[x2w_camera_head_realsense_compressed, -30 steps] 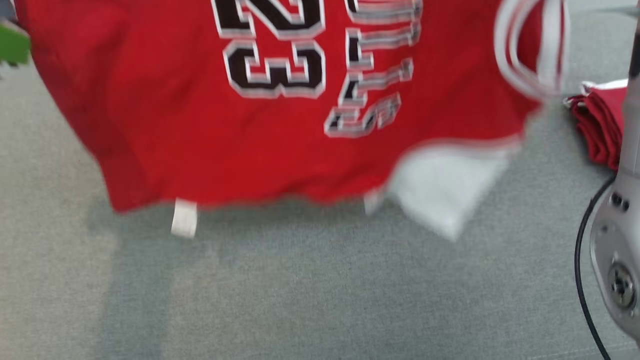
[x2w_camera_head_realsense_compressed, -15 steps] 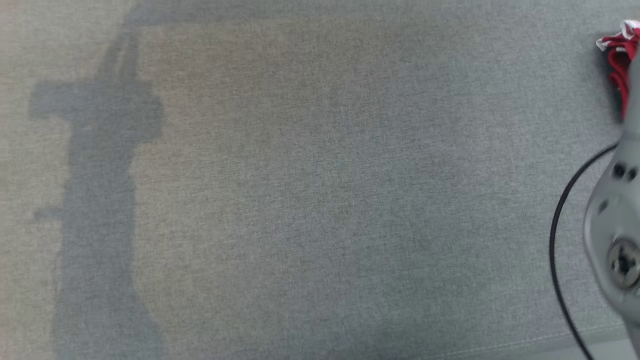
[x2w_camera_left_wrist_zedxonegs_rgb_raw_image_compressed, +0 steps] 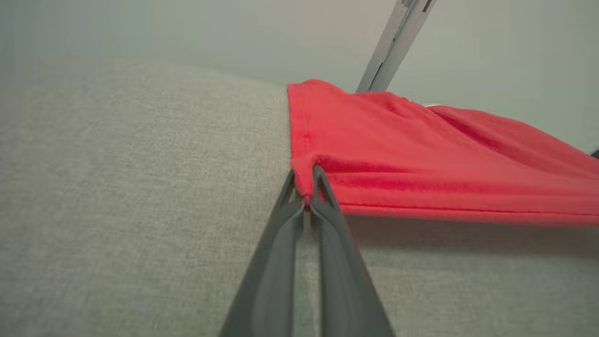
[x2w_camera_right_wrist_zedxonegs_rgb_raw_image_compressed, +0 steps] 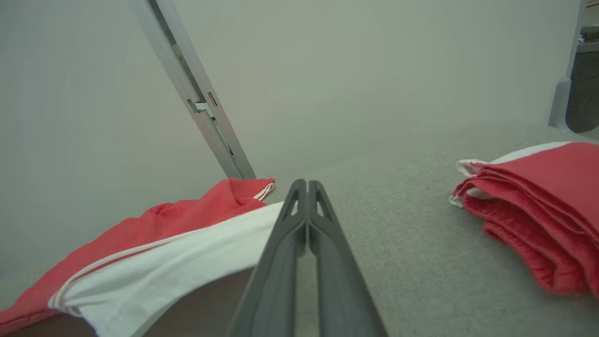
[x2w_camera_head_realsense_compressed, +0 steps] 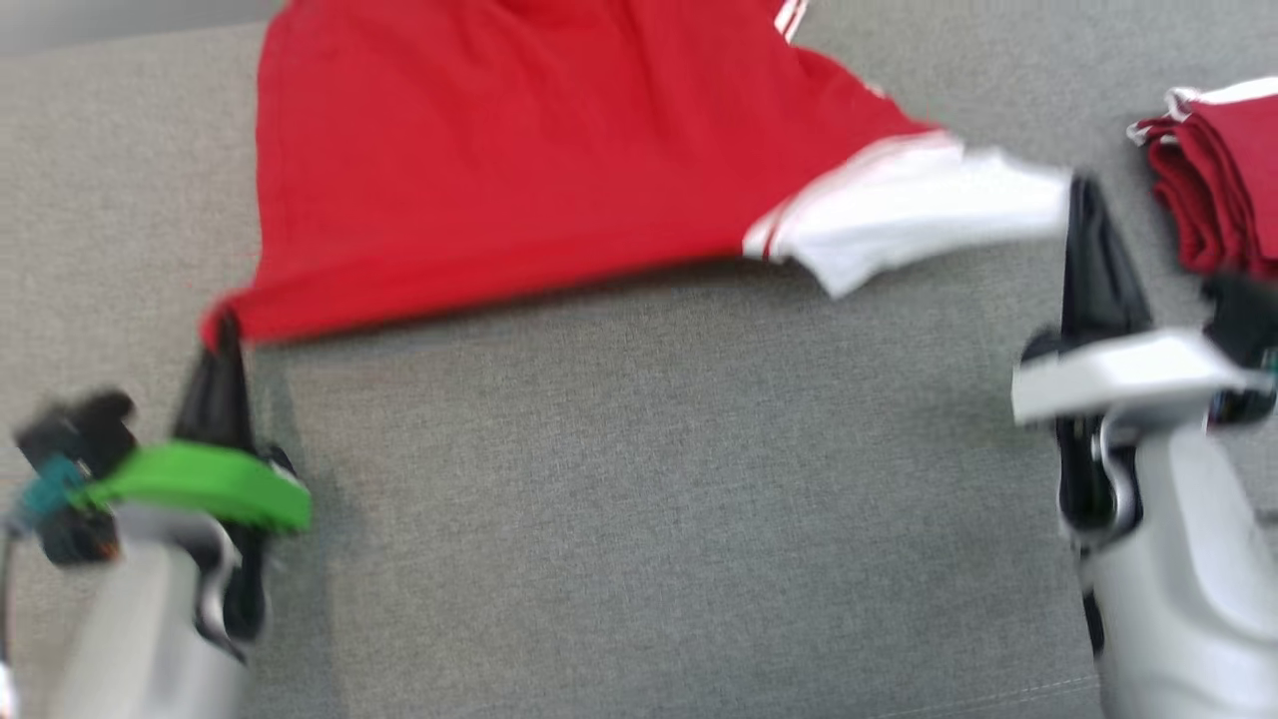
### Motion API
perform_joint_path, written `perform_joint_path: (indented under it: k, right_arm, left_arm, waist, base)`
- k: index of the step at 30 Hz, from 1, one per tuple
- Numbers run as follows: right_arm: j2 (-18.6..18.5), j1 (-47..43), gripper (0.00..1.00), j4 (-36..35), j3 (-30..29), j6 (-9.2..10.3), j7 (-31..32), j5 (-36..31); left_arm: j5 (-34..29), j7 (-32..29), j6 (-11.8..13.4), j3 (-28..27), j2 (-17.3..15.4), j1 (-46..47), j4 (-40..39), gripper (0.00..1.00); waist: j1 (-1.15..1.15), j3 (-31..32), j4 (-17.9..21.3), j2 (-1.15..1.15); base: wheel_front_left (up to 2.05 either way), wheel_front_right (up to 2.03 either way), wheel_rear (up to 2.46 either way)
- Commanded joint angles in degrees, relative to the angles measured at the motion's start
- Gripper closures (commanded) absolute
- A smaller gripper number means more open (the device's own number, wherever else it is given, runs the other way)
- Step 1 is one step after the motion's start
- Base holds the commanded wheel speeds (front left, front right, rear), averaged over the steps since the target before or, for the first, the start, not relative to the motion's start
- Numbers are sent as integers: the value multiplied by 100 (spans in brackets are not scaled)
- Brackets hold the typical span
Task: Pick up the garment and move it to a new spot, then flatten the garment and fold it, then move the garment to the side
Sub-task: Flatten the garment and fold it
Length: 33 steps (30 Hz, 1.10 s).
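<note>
The red garment with a white sleeve [x2w_camera_head_realsense_compressed: 519,180] is stretched across the far part of the grey fabric-covered table [x2w_camera_head_realsense_compressed: 639,519]. Its far part seems to rest on the cloth, while its near edge is raised just above the surface and casts a shadow beneath it in the left wrist view [x2w_camera_left_wrist_zedxonegs_rgb_raw_image_compressed: 421,154]. The left claw [x2w_camera_head_realsense_compressed: 222,345] has its fingers pressed together on the red hem corner, and the pinched fold shows plainly between its tips [x2w_camera_left_wrist_zedxonegs_rgb_raw_image_compressed: 304,185]. The right claw [x2w_camera_head_realsense_compressed: 1083,200] is also pressed together. The white sleeve [x2w_camera_right_wrist_zedxonegs_rgb_raw_image_compressed: 154,262] is drawn out right up to its fingers [x2w_camera_right_wrist_zedxonegs_rgb_raw_image_compressed: 306,187], so it appears to be pinching the sleeve's end, though the bite itself is not clearly shown. Held taut by two corners, the garment looks to be in the carry-and-spread step, placed at its new spot but not yet flattened or folded. The next move probably calls for lowering both claws together, keeping the near edge tight so the cloth lies without wrinkles before letting go. The sleeve should also stay well apart from the folded pile of red and white cloth [x2w_camera_head_realsense_compressed: 1213,190] just beyond the right claw. A grey metal bar [x2w_camera_left_wrist_zedxonegs_rgb_raw_image_compressed: 398,42] leans behind the table.
</note>
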State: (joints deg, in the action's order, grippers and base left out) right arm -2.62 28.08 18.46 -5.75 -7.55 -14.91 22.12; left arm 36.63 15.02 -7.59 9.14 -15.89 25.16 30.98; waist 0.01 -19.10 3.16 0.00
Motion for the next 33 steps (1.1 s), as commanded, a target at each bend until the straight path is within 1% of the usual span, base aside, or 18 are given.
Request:
perform_joint_path:
  k: [1, 4, 6, 12, 20, 23, 25, 29, 33]
  right_arm:
    - [-61, -314, 100, -78, -90, 13, -35, 101]
    - [-51, -1000, 100, -99, -8, 13, -34, 277]
    - [-56, -1369, 100, -117, 6, 13, -35, 282]
    - [-60, -2221, 100, -187, -254, 14, -36, 475]
    - [-78, -3055, 100, -394, -453, 14, -37, 682]
    - [-70, -3123, 100, -590, -513, 14, -36, 787]
    - [-66, -2993, 100, -705, -485, 14, -30, 804]
    - [-56, -2546, 100, -851, -378, 12, 25, 706]
    - [-47, -1884, 100, -663, -241, 12, 49, 587]
  left_arm:
    - [13, 17, 18, -96, 54, -228, 57, 100]
    - [-103, 18, 18, -153, 291, -743, 201, 100]
    - [-220, 18, 18, -218, 426, -986, 263, 100]
    - [-529, 18, 18, -458, 743, -1680, 332, 100]
    - [-774, 18, 18, -458, 997, -2443, 35, 100]
    - [-827, 18, 19, -421, 1034, -2579, -257, 100]
    - [-857, 18, 19, -343, 1051, -2534, -457, 100]
    - [-819, 19, 18, -198, 1021, -2176, -747, 100]
    - [-693, 18, 17, 29, 928, -1644, -679, 100]
  waist:
    - [-1, 380, -46, 0]
    - [-1, 666, -68, 0]
    - [-1, 857, -80, 0]
    - [-1, 1301, -69, 0]
    - [-1, 1671, -108, 0]
    - [-1, 1669, -132, 0]
    - [-1, 1600, -154, 0]
    - [-1, 1365, -215, 0]
    - [-1, 1029, -288, 0]
  base:
    - [0, 0, 0]
    - [0, 0, 0]
    - [0, 0, 0]
    - [0, 0, 0]
    - [0, 0, 0]
    - [0, 0, 0]
    - [0, 0, 0]
    - [0, 0, 0]
    - [0, 0, 0]
